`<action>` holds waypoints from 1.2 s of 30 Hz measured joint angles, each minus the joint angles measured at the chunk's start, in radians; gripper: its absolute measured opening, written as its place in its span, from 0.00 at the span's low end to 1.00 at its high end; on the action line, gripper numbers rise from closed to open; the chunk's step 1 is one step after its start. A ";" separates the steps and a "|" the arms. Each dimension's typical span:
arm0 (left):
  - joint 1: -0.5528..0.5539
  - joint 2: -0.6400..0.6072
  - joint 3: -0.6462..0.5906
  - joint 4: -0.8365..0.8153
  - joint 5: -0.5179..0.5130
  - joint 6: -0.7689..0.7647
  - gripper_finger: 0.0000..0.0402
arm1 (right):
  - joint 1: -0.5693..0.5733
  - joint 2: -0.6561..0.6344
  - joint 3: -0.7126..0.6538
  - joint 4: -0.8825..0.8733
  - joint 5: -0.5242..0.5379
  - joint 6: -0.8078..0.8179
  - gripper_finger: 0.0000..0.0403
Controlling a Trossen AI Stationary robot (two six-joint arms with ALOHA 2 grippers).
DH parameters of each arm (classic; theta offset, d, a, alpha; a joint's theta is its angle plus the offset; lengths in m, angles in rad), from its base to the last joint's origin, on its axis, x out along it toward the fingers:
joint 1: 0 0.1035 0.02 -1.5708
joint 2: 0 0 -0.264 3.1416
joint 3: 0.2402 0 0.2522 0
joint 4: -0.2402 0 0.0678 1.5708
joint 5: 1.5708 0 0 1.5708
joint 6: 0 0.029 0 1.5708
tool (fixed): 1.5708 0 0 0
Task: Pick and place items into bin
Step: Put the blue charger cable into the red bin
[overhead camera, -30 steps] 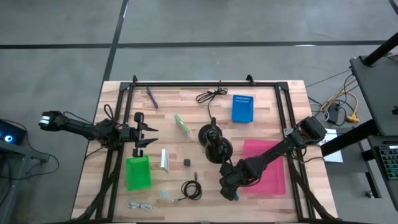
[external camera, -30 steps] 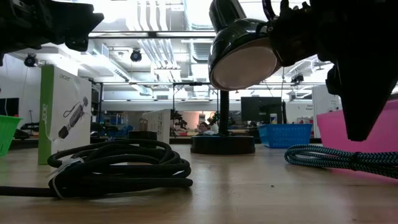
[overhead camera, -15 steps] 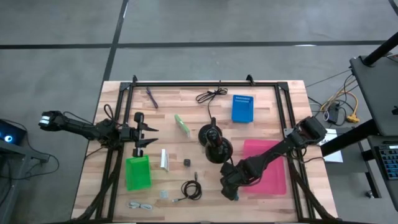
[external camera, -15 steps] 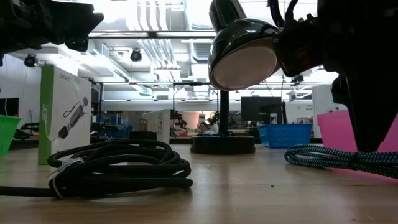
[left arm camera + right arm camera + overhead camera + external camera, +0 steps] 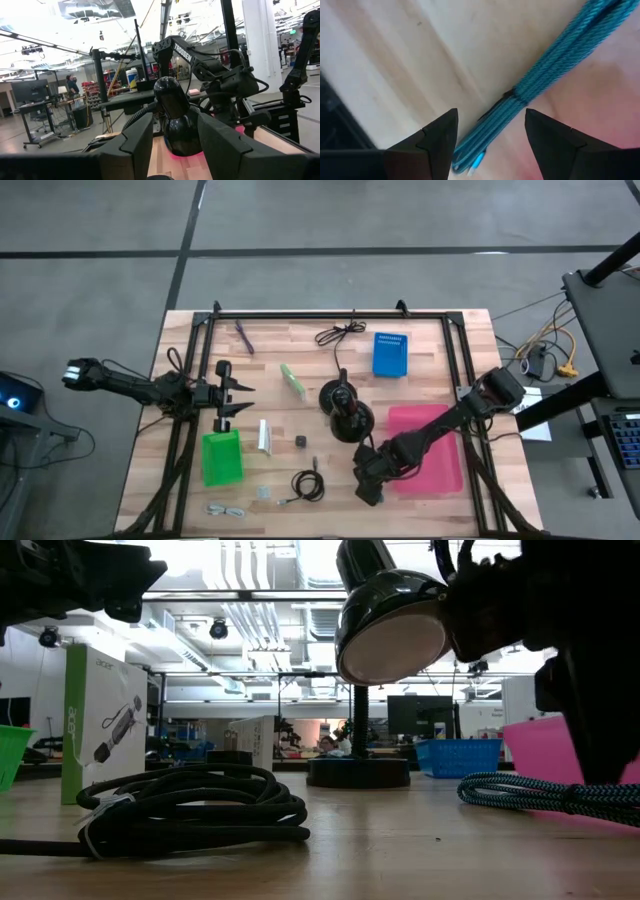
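Right gripper (image 5: 490,145): jaws spread wide, nothing held, straddling a bundled teal cable (image 5: 547,70) lying on the wood beside the pink bin (image 5: 432,450), lower right of the high view. Over the last second the gripper has been lowered slightly toward it; a grasp is judged imminent. Left gripper (image 5: 172,145): part open, empty, parked at left centre.

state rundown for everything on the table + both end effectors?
right end effector: open, low over the teal cable, not gripping
teal cable: bundled, flat on the table beside the pink bin
left end effector: empty, at the left table edge
pink bin: upright; contents hidden by the arm
black cable: coiled on the table
desk lamp: standing, head tilted
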 joint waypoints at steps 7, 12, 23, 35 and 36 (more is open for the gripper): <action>0.000 0.000 0.000 0.000 0.000 0.000 0.35 | -0.002 0.000 0.049 -0.020 -0.046 -0.022 0.54; 0.000 0.000 0.000 0.000 0.000 0.000 0.35 | -0.003 0.000 0.101 -0.080 -0.057 0.001 0.54; 0.000 0.000 0.000 0.000 0.000 0.024 0.35 | 0.016 0.123 0.250 -0.142 -0.139 -0.028 0.54; 0.000 0.004 0.000 0.000 0.000 0.025 0.35 | 0.015 0.168 0.440 -0.499 0.039 -0.104 0.54; 0.000 0.004 0.000 0.000 0.000 0.025 0.35 | 0.015 0.167 0.442 -0.529 0.049 -0.099 0.54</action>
